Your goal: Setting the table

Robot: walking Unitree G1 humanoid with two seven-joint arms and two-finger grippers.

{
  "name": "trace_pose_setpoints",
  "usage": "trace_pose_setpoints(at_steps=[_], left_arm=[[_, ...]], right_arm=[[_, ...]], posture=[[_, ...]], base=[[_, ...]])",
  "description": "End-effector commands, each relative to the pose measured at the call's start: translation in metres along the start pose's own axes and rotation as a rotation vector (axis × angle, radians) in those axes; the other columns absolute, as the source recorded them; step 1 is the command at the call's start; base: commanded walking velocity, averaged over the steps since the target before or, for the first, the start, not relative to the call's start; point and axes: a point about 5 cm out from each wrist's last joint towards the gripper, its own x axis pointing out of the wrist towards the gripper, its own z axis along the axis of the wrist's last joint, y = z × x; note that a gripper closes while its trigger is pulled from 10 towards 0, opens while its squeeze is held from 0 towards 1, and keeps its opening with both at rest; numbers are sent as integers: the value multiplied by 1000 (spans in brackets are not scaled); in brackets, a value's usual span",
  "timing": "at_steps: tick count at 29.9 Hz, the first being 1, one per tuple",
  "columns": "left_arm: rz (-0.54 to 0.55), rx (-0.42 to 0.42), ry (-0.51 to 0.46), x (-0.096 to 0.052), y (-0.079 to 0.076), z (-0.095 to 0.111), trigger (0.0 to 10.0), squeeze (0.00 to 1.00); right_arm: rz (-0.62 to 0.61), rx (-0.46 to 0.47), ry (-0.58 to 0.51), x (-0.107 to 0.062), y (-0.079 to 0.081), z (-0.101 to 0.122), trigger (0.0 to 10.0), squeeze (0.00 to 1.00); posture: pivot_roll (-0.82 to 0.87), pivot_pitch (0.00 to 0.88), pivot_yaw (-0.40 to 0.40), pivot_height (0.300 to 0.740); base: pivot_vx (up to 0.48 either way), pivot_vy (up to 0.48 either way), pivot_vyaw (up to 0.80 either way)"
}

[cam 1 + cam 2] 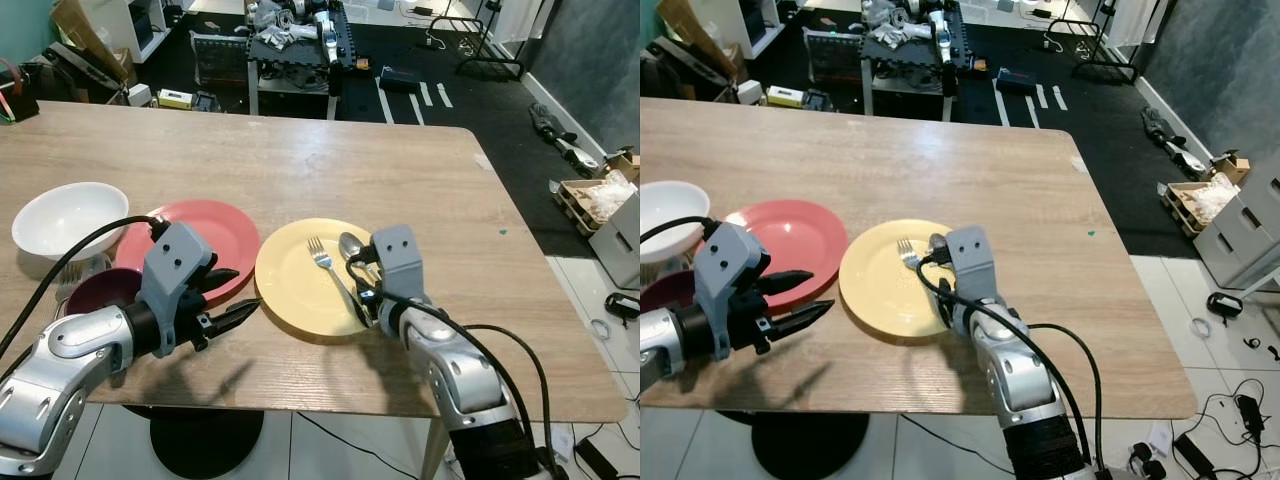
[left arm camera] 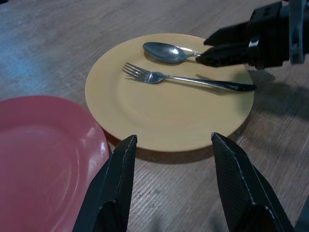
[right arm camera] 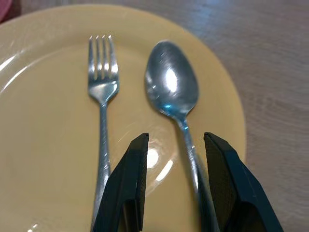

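at my far left a white bowl [image 1: 68, 218] sits on the tabletop [image 1: 300, 150], a dark maroon bowl [image 1: 100, 290] just in front of it. next comes the red plate [image 1: 205, 235], with my left pincer [image 1: 222, 297] released, fingers spread, over its near edge. beside it the yellow plate [image 1: 300, 285] carries a fork [image 3: 102, 92] and a spoon [image 3: 171, 84]. my right pincer [image 3: 171, 188] straddles the spoon's handle, apparently not yet clenched on it.
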Motion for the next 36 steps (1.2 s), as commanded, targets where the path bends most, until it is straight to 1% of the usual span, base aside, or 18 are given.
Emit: trace_pose_setpoints(at_steps=[1, 3, 6, 11, 19, 20, 21, 22, 23, 24, 25, 31, 36], left_arm=[[-12, -3, 5, -1, -3, 0, 10000, 0], [-13, -3, 4, -1, -4, 0, 10000, 0], [-14, -4, 1, 1, -4, 0, 10000, 0], [-10, -4, 1, 0, -4, 1, 10000, 0], [-1, -6, 4, -3, -4, 0, 10000, 0], [-1, -7, 4, -3, -4, 0, 10000, 0], [-1, -7, 4, -3, -4, 0, 10000, 0], [0, -7, 4, -3, -4, -1, 10000, 0], [0, -7, 4, -3, -4, -1, 10000, 0], [0, -8, 4, -3, -5, -1, 10000, 0], [0, -9, 3, -2, -5, -1, 10000, 0], [1, -10, 3, -2, -5, -2, 10000, 0], [2, -12, 4, -1, -5, -2, 10000, 0]], right_arm=[[-8, 13, 6, 0, -2, -1, 10000, 0], [-14, 8, 7, 1, -2, -3, 10000, 0], [-21, -30, 17, 4, 0, -10, 10000, 0], [-30, -50, 68, 10, 3, -26, 10000, 0], [-32, -53, 84, 12, 3, -30, 10000, 0], [-32, -55, 83, 13, 2, -30, 5882, 0], [-32, -55, 83, 13, 2, -30, 5882, 0], [-32, -57, 83, 13, 2, -30, 4588, 0], [-32, -57, 83, 13, 2, -30, 4588, 0], [-32, -61, 80, 13, 1, -30, 2118, 0], [-29, -67, 81, 14, 0, -30, 0, 0], [-25, -70, 85, 14, -2, -33, 0, 0], [-24, -44, 82, 14, -1, -34, 0, 0]], posture=[[21, 90, 2, 740], [21, 88, 3, 740], [25, 87, 3, 740], [35, 85, 0, 740], [37, 83, -4, 740], [36, 82, -6, 740], [36, 82, -6, 740], [36, 82, -6, 740], [36, 82, -6, 740], [33, 81, -7, 740], [31, 79, -8, 740], [30, 79, -8, 740], [28, 80, -2, 740]], base=[[0, 0, 0], [0, 0, 0], [0, 0, 0], [0, 0, 0], [0, 0, 0], [0, 0, 0], [0, 0, 0], [0, 0, 0], [0, 0, 0], [0, 0, 0], [0, 0, 0], [0, 0, 0], [0, 0, 0]])
